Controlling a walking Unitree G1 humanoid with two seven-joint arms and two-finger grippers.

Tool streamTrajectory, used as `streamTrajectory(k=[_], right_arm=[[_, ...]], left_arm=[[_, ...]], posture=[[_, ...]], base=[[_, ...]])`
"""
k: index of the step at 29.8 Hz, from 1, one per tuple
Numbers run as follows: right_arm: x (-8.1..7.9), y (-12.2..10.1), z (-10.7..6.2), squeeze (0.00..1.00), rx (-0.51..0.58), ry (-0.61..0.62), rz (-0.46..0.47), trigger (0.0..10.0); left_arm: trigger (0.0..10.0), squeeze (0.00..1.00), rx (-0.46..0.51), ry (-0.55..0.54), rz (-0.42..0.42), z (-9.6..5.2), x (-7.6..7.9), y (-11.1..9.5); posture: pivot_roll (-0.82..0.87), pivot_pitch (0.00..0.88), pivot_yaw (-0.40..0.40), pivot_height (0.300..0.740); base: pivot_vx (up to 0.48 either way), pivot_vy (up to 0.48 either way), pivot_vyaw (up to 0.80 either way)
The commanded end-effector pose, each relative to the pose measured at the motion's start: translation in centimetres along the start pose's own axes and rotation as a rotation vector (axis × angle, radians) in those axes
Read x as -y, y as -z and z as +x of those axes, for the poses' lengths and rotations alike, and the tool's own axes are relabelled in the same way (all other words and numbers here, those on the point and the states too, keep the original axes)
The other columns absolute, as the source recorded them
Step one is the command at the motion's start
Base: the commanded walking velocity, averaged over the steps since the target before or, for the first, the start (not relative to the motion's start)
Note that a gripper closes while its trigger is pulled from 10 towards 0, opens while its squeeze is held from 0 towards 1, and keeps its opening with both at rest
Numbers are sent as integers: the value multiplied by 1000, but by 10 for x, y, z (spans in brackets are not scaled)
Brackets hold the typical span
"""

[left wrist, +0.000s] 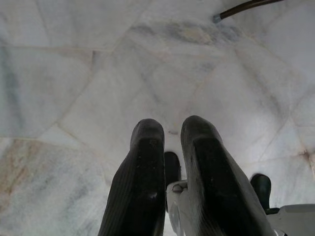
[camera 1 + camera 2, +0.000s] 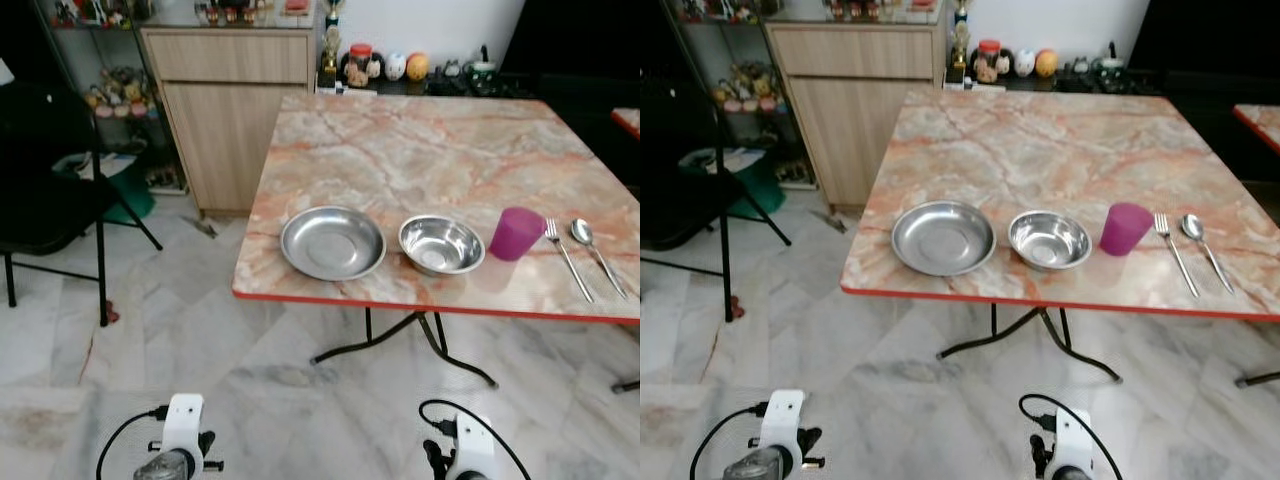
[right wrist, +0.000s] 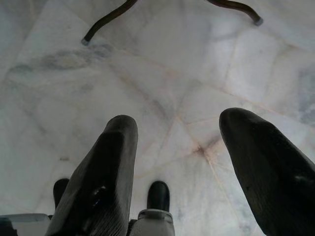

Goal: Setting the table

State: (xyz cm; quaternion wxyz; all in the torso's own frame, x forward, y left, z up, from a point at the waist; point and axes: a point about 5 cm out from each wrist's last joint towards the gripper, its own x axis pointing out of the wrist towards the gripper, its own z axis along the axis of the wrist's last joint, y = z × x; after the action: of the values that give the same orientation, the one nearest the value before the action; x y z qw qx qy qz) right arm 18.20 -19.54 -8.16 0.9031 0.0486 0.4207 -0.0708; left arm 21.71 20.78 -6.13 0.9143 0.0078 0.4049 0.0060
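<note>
On the marble-patterned table a row stands near the front edge: a shallow steel plate, a steel bowl, a purple cup, a fork and a spoon. Both arms hang low over the floor, well short of the table. The left gripper points at the tiles with its fingers nearly together and nothing between them. The right gripper is open and empty, its two fingers wide apart.
A wooden cabinet stands behind the table's left corner, with jars and ornaments beside it. A black folding chair is at the left. The table's black legs curve across the marble floor.
</note>
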Motion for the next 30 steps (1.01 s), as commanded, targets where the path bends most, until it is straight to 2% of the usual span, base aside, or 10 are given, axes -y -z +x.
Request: streamTrajectory(k=[1, 4, 9, 11, 23, 30], right_arm=[[3, -1, 0, 0, 3, 10, 7, 10000], [3, -1, 0, 0, 1, 6, -25, 10000], [2, -2, 0, 0, 2, 2, -29, 10000], [2, -1, 0, 0, 0, 9, 0, 10000], [2, 0, 0, 0, -6, 4, -4, 10000], [3, 1, 0, 0, -11, 5, -6, 10000]], left_arm=[[10000, 0, -1, 5, -4, 0, 2, 0], [10000, 0, -1, 4, -4, 0, 2, 0], [10000, 0, -1, 4, -5, 0, 2, 0], [10000, 0, -1, 2, -7, 0, 2, 0], [10000, 0, 5, -9, 5, 0, 1, -1], [10000, 0, 56, -29, 14, 1, -7, -14]], posture=[[54, 0, -38, 740], [54, 0, -39, 740], [54, 0, -39, 740], [54, 0, -39, 740], [54, 0, -39, 740], [56, 0, -41, 740]], base=[[0, -244, 0], [0, -244, 146], [0, -241, 800], [0, 0, 0], [0, -143, 0], [0, 0, 0]])
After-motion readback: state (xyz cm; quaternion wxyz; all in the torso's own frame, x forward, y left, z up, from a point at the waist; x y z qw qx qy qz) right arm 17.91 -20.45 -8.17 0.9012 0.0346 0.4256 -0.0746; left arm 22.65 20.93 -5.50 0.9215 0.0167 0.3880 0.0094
